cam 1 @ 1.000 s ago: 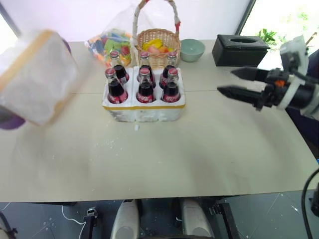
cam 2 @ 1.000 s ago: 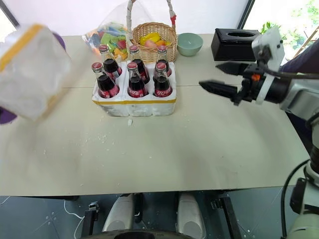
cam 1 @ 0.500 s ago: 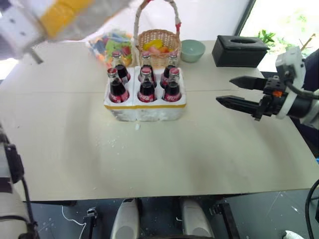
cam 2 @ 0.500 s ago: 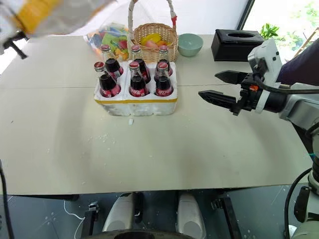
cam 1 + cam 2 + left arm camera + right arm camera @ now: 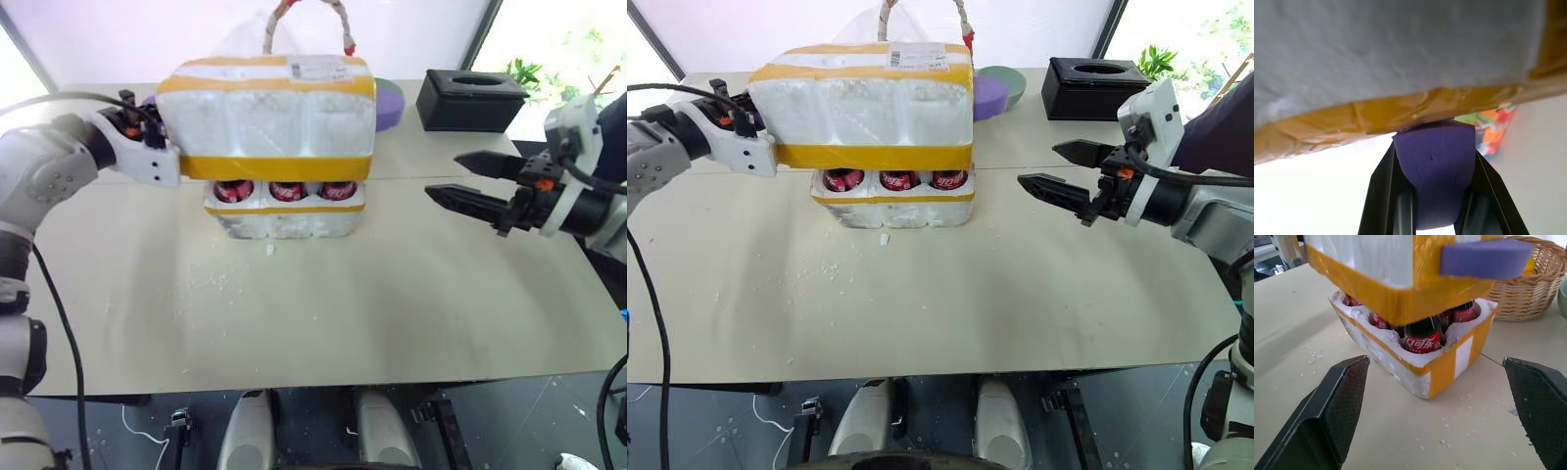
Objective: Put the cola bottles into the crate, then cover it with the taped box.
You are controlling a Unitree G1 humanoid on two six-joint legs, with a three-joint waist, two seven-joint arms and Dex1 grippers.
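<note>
The taped box sits at upper centre of the frame, held above the crate with its lower edge level with the upper parts of the cola bottles; only their red labels show beneath it. The left gripper has its fingers closed on a purple pad at the box's left end. The right gripper, at centre right above the worktop, holds nothing, its fingers spread wide.
</note>
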